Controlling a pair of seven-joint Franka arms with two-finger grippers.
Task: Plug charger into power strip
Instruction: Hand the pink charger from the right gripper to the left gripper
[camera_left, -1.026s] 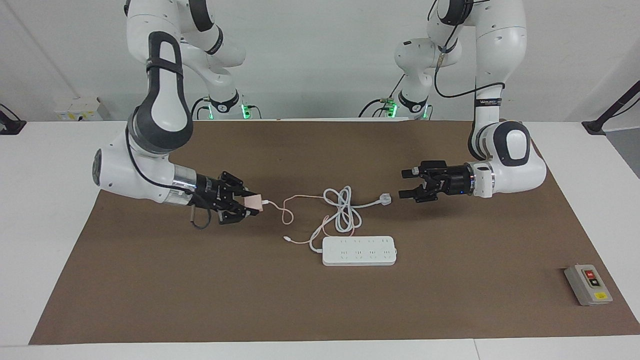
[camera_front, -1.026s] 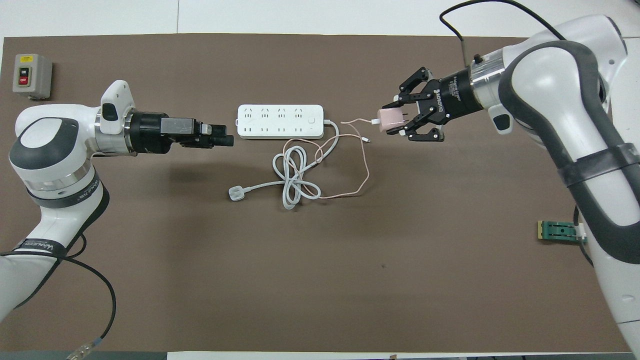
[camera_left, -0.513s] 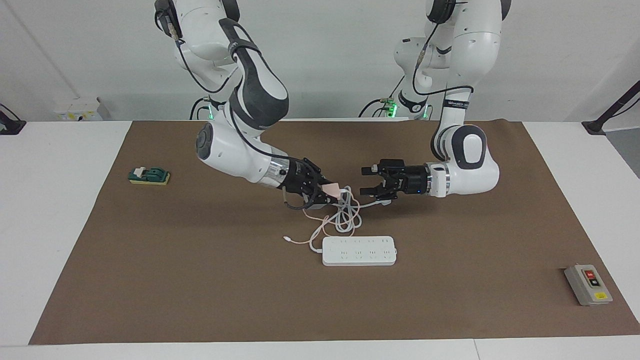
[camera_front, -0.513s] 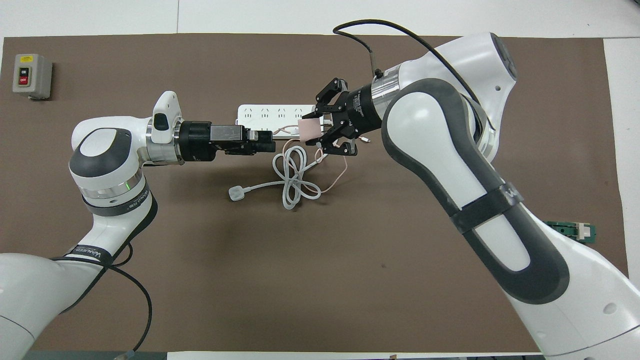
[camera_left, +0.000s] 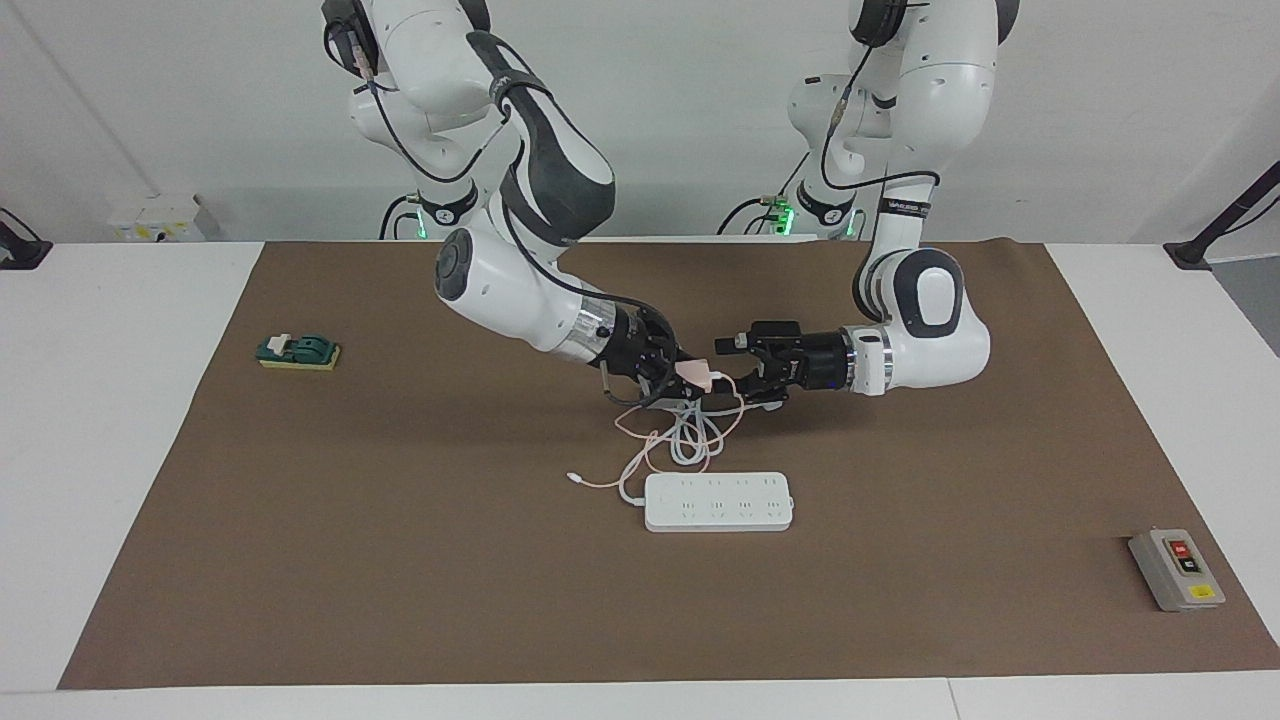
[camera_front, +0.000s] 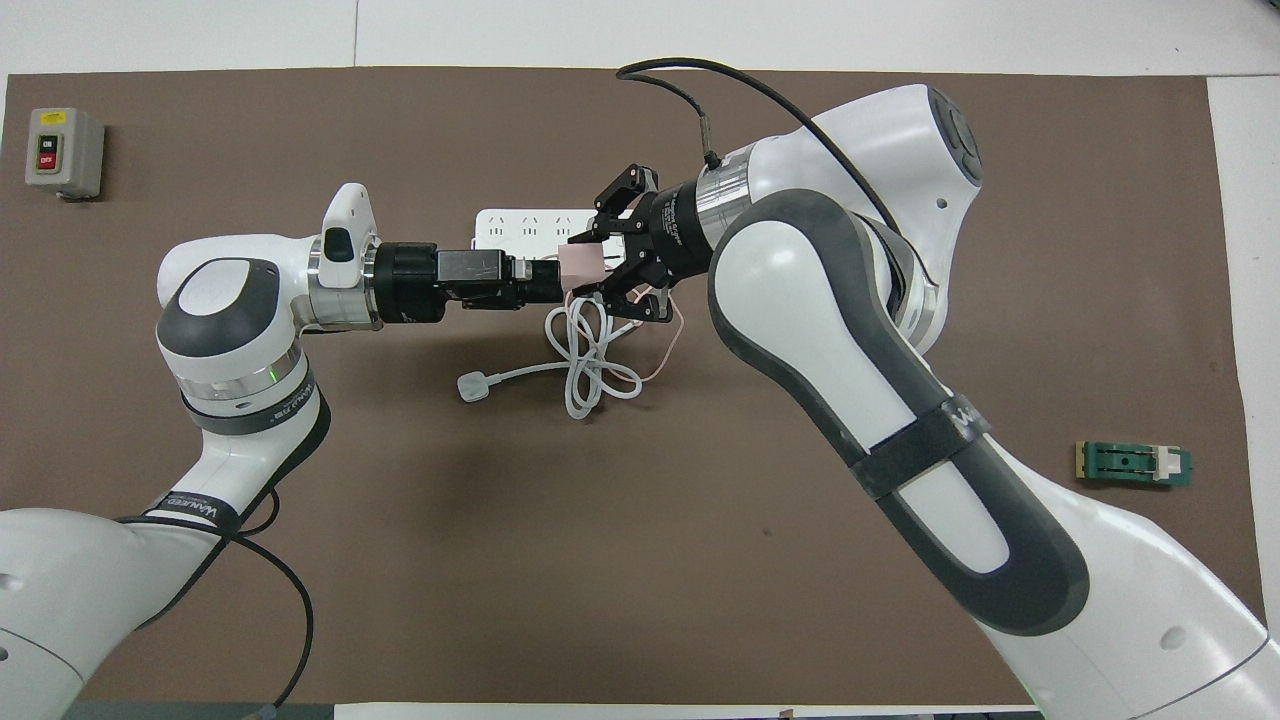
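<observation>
A plain white wall stands at the robots' end of the room, and a brown mat (camera_left: 400, 560) covers most of the white desk (camera_left: 100, 420) I am working over. My right tool (camera_left: 697, 378) is clenched on the charger (camera_left: 695, 373), holding the little pink cube up in the air over the loose coil of white cord (camera_left: 690, 435). My left tool (camera_left: 742, 372) has its fingers spread and sits just beside the charger, tip to tip with the right tool, so I read this as a handover or a re-grip in mid-air.

The power strip (camera_left: 718, 502) lies flat on the mat, below both tools and farther from the robots than they are, with its sockets facing up.

I judge the charger light and rigid, a smooth plastic block that could slip or twist if pinched on a corner. I would take it across two flat side faces, well clear of the prongs, which I cannot make out from here, so that they stay free to enter a socket. Its thin pink cable (camera_left: 640, 455) is limp and trails down from the right tool among the loops of cord; it will drag a little and may snag there. The strip looks light as well, so I expect it to slide when I press down unless the other tool steadies it.
</observation>
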